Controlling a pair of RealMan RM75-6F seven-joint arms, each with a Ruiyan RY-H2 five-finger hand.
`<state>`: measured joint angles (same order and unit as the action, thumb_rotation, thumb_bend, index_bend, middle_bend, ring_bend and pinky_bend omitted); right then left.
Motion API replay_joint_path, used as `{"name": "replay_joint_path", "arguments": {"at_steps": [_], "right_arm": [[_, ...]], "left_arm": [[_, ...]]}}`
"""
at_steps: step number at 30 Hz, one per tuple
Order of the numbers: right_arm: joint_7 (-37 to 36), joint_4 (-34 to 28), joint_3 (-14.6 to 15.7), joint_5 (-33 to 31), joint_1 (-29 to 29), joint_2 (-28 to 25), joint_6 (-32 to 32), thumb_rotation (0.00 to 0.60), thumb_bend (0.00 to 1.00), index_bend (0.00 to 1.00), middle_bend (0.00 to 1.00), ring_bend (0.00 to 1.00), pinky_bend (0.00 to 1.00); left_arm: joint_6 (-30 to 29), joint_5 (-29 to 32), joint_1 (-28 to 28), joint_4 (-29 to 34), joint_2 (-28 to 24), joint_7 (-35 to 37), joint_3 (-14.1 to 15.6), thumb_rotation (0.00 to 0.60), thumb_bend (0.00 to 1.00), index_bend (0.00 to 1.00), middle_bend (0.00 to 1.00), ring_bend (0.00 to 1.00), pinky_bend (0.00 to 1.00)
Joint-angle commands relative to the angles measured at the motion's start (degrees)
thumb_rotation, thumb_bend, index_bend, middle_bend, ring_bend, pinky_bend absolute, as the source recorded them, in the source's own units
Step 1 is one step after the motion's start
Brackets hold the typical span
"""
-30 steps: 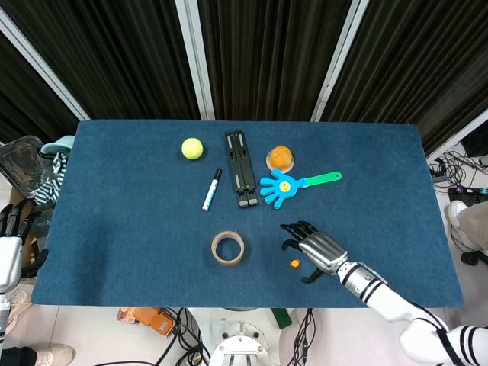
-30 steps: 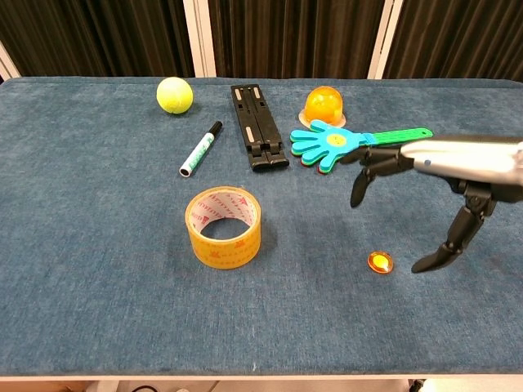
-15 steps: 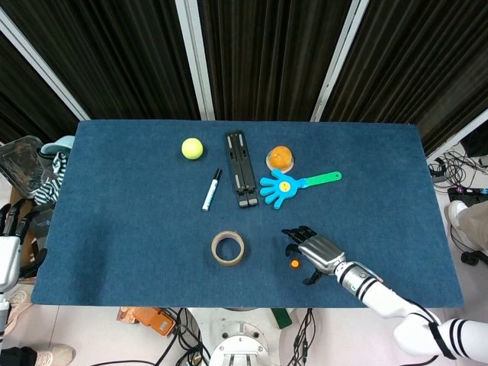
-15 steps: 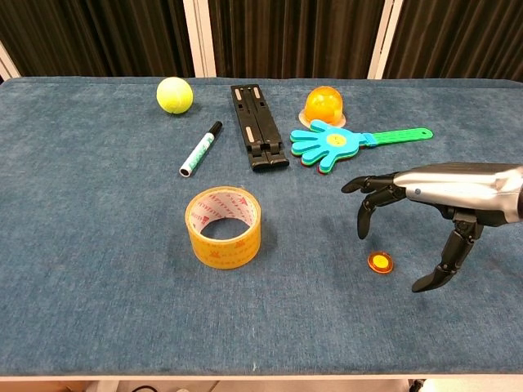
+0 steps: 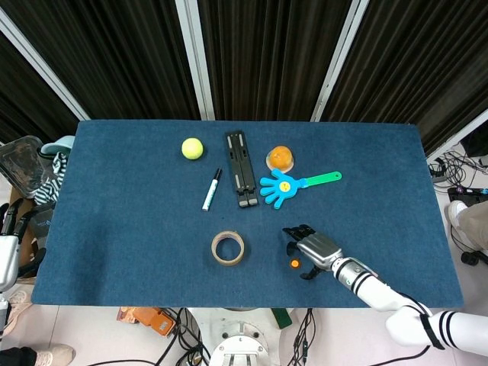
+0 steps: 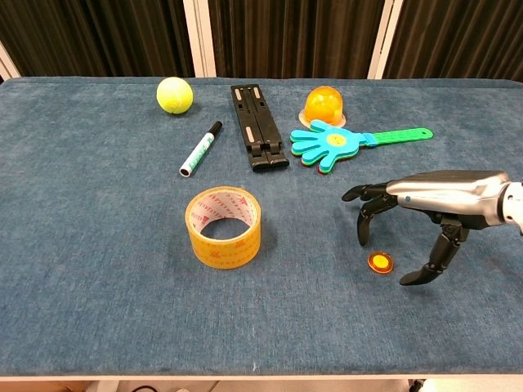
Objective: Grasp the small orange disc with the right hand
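Note:
The small orange disc [image 6: 379, 262] [image 5: 294, 264] lies flat on the blue table near the front right. My right hand [image 6: 425, 207] [image 5: 314, 248] hovers low just over and right of it, fingers spread and curved down. Its fingertips [image 6: 362, 240] come down behind the disc and the thumb tip reaches the cloth to the disc's right; nothing is held. My left hand [image 5: 9, 229] hangs off the table's left edge in the head view, fingers apart, holding nothing.
A roll of yellow tape [image 6: 224, 227] stands left of the disc. Further back lie a blue hand-shaped clapper [image 6: 339, 145], an orange dome [image 6: 324, 106], a black folded stand [image 6: 257, 126], a marker [image 6: 200, 149] and a yellow tennis ball [image 6: 175, 94].
My right hand has dropped lower and drawn towards the near side, closing around the disc's spot; the fingers and thumb now bracket it more tightly. The disc has not moved.

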<state>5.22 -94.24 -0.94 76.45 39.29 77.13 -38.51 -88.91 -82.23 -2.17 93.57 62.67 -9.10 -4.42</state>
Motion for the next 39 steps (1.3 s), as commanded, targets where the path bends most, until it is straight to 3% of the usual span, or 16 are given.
{"name": "replay_joint_path", "arguments": {"at_steps": [1, 31, 39], "right_arm": [[-0.16, 0.27, 0.03, 0.06, 0.39, 0.2, 0.16, 0.6, 0.34, 0.45, 0.04, 0.11, 0.07], [4.08, 1.43, 1.12, -3.83, 2.87, 2.25, 0.48, 0.6, 0.38, 0.55, 0.04, 0.11, 0.07], [5.46, 0.84, 0.78, -5.07, 3.2, 1.9, -0.6, 0.6, 0.47, 0.61, 0.04, 0.11, 0.07]], "left_arm": [[0.02, 0.11, 0.03, 0.04, -0.05, 0.11, -0.03, 0.6, 0.23, 0.19, 0.03, 0.02, 0.18], [0.43, -0.06, -0.06, 0.23, -0.28, 0.4, 0.22, 0.6, 0.23, 0.19, 0.03, 0.02, 0.18], [0.39, -0.21, -0.05, 0.26, -0.26, 0.39, 0.28, 0.6, 0.23, 0.19, 0.03, 0.02, 0.18]]}}
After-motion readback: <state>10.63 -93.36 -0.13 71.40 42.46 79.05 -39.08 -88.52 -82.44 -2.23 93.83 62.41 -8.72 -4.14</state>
